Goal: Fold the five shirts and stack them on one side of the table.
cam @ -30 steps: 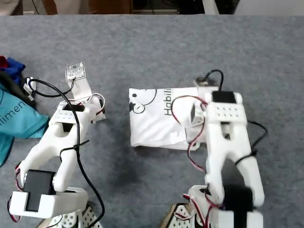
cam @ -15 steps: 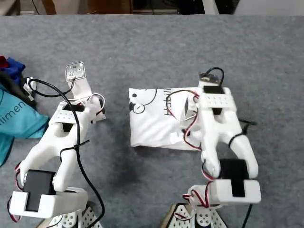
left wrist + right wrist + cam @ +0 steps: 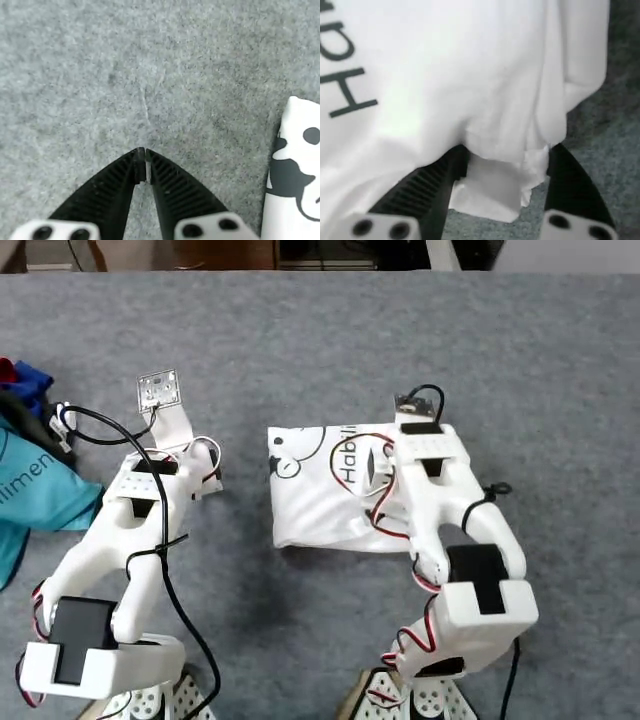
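White shirt (image 3: 320,502), folded square (black print up), lies edge-first in the open right pincer (image 3: 507,152); left pincer (image 3: 144,155) closed.

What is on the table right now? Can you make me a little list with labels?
Table: grey and fuzzy
White shirt: folded, near the middle, with black print on it
Teal shirt: lying loose at the left edge of the high view
Left gripper: shut, over bare table, holding nothing
Right gripper: open, with a finger on each side of the White shirt's edge
Stack: none yet
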